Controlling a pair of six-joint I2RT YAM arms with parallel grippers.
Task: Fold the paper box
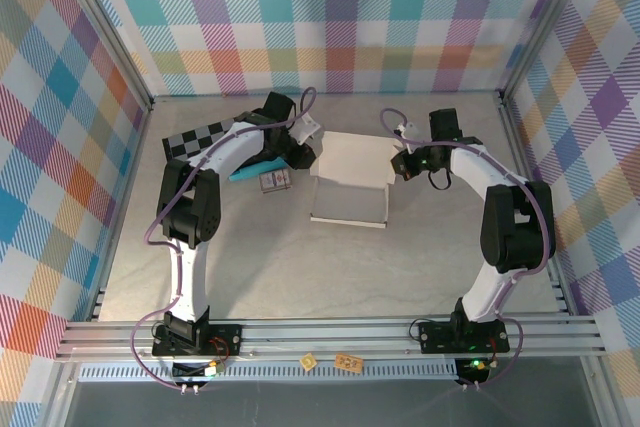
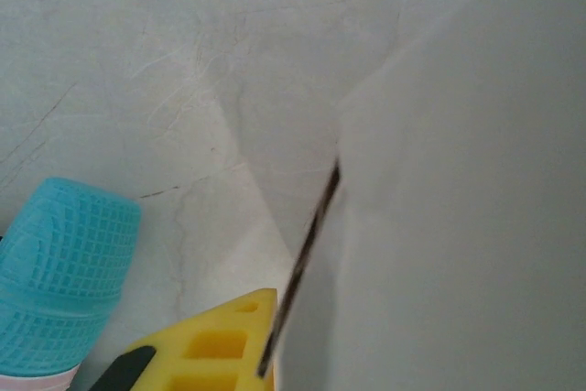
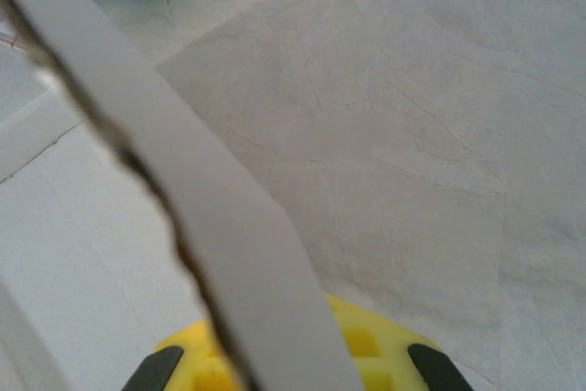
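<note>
A: Top external view is showing the paper box (image 1: 350, 159) sitting at the middle of the desk (image 1: 300, 277), with an arm reaching to each side of it.

B: Are the right fingers (image 3: 375, 359) gripping?

A: Yellow is showing on both sides of a raised flap, so they seem to be pinching the box.

B: And the left fingers (image 2: 183, 377)?

A: One is sitting just beside a card edge; clenched or released, I cannot tell. A teal ribbed object (image 2: 64, 272) is lying nearby. The checkerboard (image 1: 203, 137) and printed card (image 1: 273, 182) are lying left of the box.
</note>
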